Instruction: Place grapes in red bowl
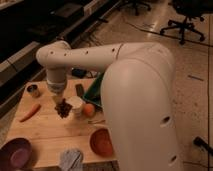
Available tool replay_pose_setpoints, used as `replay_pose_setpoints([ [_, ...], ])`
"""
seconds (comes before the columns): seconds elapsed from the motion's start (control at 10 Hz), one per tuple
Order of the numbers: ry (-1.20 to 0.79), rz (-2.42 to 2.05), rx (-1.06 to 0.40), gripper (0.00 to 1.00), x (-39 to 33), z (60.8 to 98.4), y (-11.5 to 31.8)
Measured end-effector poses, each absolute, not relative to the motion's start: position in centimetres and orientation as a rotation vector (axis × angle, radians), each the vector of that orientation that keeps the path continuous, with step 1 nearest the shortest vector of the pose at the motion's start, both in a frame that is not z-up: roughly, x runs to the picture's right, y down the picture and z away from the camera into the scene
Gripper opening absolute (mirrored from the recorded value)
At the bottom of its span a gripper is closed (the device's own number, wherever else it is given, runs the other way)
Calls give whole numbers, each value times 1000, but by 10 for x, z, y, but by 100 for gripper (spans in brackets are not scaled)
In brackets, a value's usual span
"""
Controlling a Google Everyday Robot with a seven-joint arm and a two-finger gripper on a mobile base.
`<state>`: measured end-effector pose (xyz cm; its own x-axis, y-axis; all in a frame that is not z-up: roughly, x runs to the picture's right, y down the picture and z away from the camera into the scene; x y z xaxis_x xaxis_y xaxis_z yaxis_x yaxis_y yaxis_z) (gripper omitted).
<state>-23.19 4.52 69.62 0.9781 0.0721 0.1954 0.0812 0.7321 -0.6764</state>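
The grapes (63, 108) are a dark bumpy cluster right under my gripper (60, 101), at the middle of the wooden table (50, 132). The gripper hangs from the white arm, points down and appears shut on the top of the cluster, holding it well above the tabletop. The red bowl (102, 142) sits at the table's near right edge, below and to the right of the grapes, and it is partly hidden by my arm's large white link.
A purple bowl (17, 154) is at the near left corner and a carrot (30, 112) lies at the left. A white cup (76, 105) and a round orange fruit (89, 109) stand right of the grapes. A metal can (33, 90), a green container (95, 92) and a crumpled cloth (71, 159) are also there.
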Motion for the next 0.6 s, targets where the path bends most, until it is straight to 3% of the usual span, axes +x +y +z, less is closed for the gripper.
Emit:
replay_pose_setpoints([
  [0.6,-207,-56,-752,0,-233,654,79],
])
